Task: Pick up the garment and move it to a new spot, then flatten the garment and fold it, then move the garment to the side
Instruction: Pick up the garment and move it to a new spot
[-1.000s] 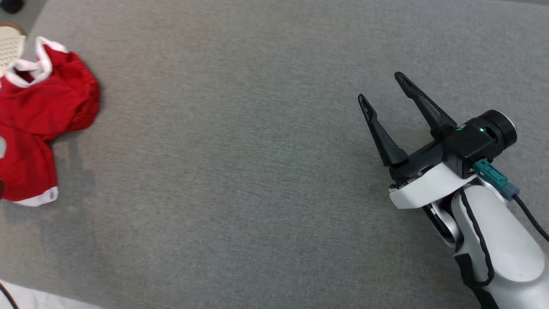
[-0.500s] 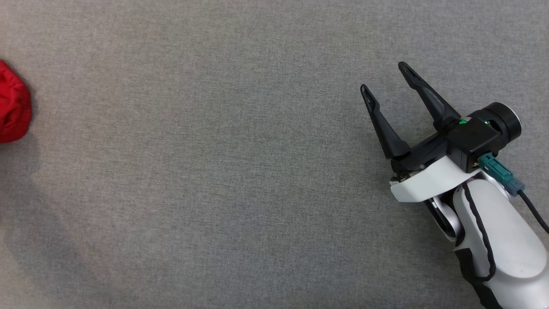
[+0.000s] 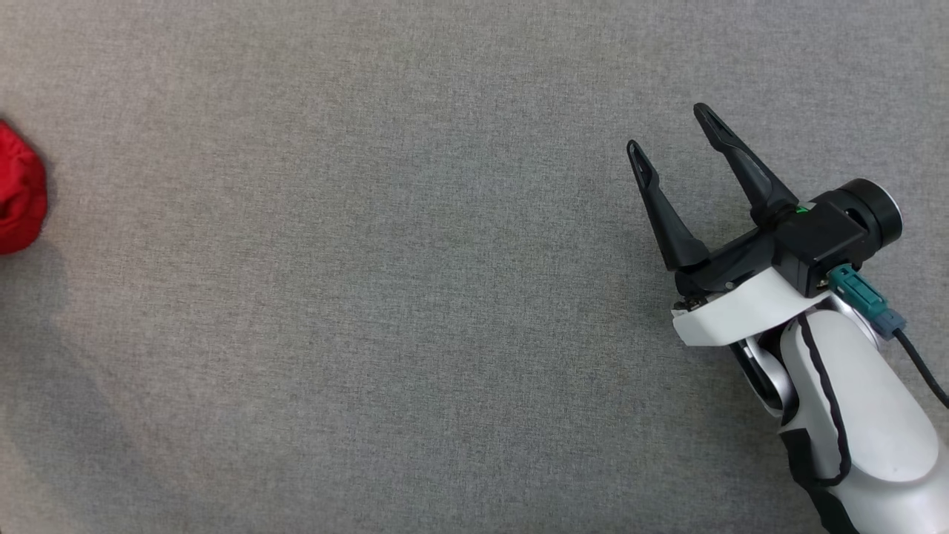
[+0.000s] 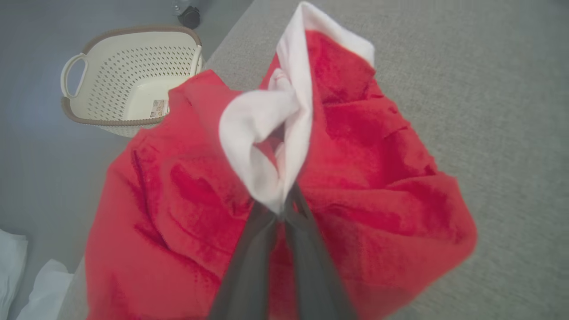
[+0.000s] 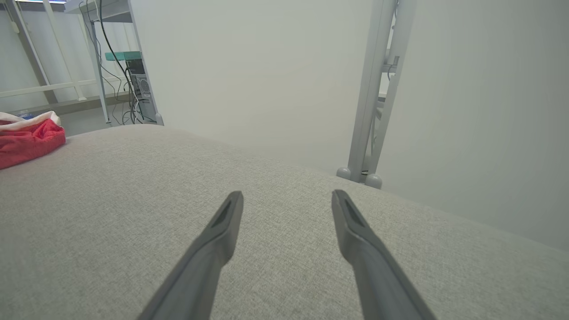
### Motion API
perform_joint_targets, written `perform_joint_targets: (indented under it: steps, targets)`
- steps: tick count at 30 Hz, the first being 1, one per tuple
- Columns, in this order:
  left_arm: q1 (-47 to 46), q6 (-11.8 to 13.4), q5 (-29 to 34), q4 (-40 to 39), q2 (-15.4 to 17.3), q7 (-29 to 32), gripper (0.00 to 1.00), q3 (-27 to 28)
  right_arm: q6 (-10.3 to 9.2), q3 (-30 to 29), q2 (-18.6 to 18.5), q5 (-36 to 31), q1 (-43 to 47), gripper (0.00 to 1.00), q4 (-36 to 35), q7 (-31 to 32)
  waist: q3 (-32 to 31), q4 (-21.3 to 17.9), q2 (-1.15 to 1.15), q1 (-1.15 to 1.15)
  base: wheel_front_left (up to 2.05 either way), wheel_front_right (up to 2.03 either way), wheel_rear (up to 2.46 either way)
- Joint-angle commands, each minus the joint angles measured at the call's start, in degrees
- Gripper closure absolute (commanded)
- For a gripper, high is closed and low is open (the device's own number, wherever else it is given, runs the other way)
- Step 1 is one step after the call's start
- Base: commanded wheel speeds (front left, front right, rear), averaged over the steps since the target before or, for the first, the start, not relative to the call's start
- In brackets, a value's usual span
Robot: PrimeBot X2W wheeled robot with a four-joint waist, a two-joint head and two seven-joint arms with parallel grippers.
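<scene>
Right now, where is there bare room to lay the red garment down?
Bare: the wide stretch of grey surface between the garment at the head view's left edge and the open right tool, and the strip beyond that tool. Crowded: the left side, where the left tool pinches the garment near the basket.

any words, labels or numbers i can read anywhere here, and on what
Nothing here can be read.
A small sticker inside the cream basket carries print, but it is too small and blurred to read.
The red garment shows no lettering.
</scene>
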Motion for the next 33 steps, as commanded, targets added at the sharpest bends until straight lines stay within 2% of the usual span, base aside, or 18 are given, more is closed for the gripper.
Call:
perform_joint_targets:
  steps: [1, 6, 10, 18, 26, 33]
  targets:
    - [-0.93, -0.25, 0.2, -0.29, 0.45, -1.94, 1.0, -0.45, -0.02, -0.17, 0.05, -0.23, 1.01, 0.0, 0.24, -0.09, -0.62, 0.08, 0.0, 0.0, 0.0, 0.0, 0.0]
    - [-1.89, -0.61, 1.07, -2.38, -0.01, -10.09, 1.0, -1.8, -0.02, -0.61, 1.02, -0.36, 1.36, 0.0, 0.36, -0.09, -3.03, -0.19, 0.0, 0.0, 0.0, 0.0, 0.0]
    - [-2.25, -0.9, 0.88, -5.88, -1.96, -16.89, 1.0, -3.88, -0.02, -2.43, 1.84, 0.13, 2.68, 0.0, 0.35, -0.09, -5.82, -0.65, 0.0, 0.0, 0.0, 0.0, 0.0]
    - [-1.47, -0.9, -0.22, -17.95, -5.95, -23.37, 1.0, -13.06, -0.01, -5.65, 3.22, 0.45, 5.21, 0.0, 0.8, -0.09, -11.21, -2.22, 0.0, 0.0, 0.0, 0.0, 0.0]
    - [3.41, -0.92, -3.16, -34.39, -8.47, -21.54, 1.0, -24.38, -0.02, -9.43, 3.98, 0.58, 8.34, 0.0, 0.44, -0.09, -16.04, -6.16, 0.0, 0.0, 0.0, 0.0, 0.0]
    - [8.04, -0.45, -2.85, -45.59, -13.26, -16.45, 1.0, -31.78, -0.01, -12.89, 4.89, 0.69, 10.43, 0.0, -0.58, -0.09, -16.38, -10.44, 0.0, 0.0, 0.0, 0.0, 0.0]
